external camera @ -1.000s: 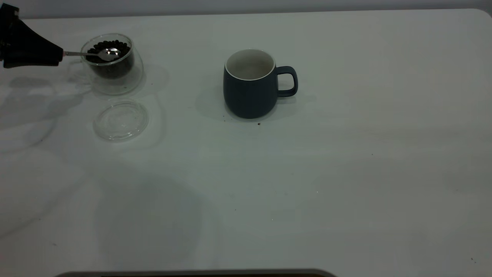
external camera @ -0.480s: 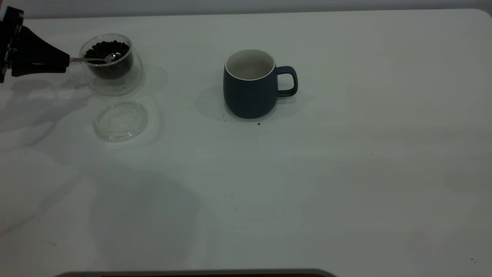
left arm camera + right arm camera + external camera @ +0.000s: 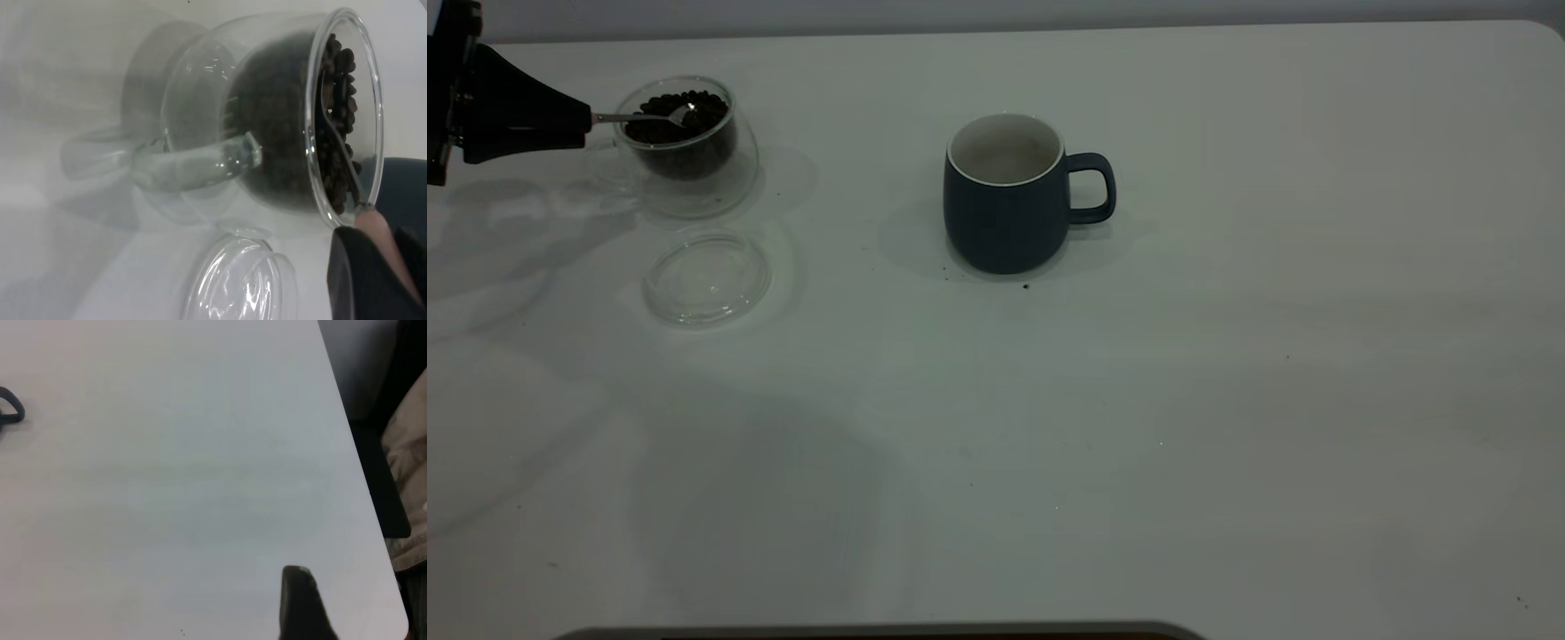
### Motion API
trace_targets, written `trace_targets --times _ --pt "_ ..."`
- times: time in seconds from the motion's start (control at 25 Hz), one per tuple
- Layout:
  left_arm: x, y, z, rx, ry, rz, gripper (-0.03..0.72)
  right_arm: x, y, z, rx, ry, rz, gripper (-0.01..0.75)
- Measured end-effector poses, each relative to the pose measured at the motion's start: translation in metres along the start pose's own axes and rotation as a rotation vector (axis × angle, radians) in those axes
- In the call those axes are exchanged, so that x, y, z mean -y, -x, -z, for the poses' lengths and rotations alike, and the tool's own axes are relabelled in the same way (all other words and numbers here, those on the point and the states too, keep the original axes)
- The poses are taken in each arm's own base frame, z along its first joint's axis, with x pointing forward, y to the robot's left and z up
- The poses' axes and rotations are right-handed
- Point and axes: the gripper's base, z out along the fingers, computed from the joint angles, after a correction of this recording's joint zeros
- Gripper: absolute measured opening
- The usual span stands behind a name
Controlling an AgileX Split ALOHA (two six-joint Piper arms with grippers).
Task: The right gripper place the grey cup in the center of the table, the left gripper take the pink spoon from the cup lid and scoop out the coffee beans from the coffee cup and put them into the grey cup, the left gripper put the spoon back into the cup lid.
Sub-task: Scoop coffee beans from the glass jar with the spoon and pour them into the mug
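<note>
My left gripper [image 3: 578, 122] is at the table's far left edge, shut on the pink spoon [image 3: 640, 117]. The spoon's metal bowl is inside the coffee cup [image 3: 687, 164], among the coffee beans [image 3: 671, 129]. In the left wrist view the pink handle [image 3: 383, 241] sits between the black jaws of the left gripper [image 3: 373, 232], beside the coffee cup [image 3: 220, 153] and the beans [image 3: 340, 100]. The clear cup lid [image 3: 706, 277] lies empty in front of the coffee cup. The grey cup [image 3: 1005, 200] stands upright near the table's middle, handle to the right. My right gripper [image 3: 298, 590] hovers over bare table.
The white table [image 3: 1227, 400] has a few dark specks near the grey cup's base. The right wrist view shows the table's edge [image 3: 360, 480], with dark furniture beyond it, and the grey cup's handle [image 3: 10, 410] at the frame's border.
The spoon's bowl dipped from above the beans down into them, then rose slightly. My left gripper shifted a little towards the cup.
</note>
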Motion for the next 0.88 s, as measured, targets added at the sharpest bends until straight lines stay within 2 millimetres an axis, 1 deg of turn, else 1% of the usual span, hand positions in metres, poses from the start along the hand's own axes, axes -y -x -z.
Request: trace_targets --times 0.32,0.44,0.68,0.76,0.88 --pt "0.001 -0.001 0.002 -0.014 -0.024 0.0 0.111 0.0 0.0 0.0 0.0 0.0 0.0 0.463" --pt "-0.004 -0.002 0.009 -0.016 -0.018 0.005 0.111 0.0 0.0 0.0 0.0 0.0 0.0 0.463" --pt "-0.017 -0.003 0.034 0.01 -0.053 0.043 0.111 0.0 0.0 0.0 0.0 0.0 0.0 0.463" --pt "-0.018 -0.004 0.038 0.008 -0.076 0.049 0.111 0.0 0.0 0.0 0.0 0.0 0.0 0.463" --pt "-0.016 -0.005 0.04 -0.002 -0.1 0.05 0.111 0.0 0.0 0.0 0.0 0.0 0.0 0.463"
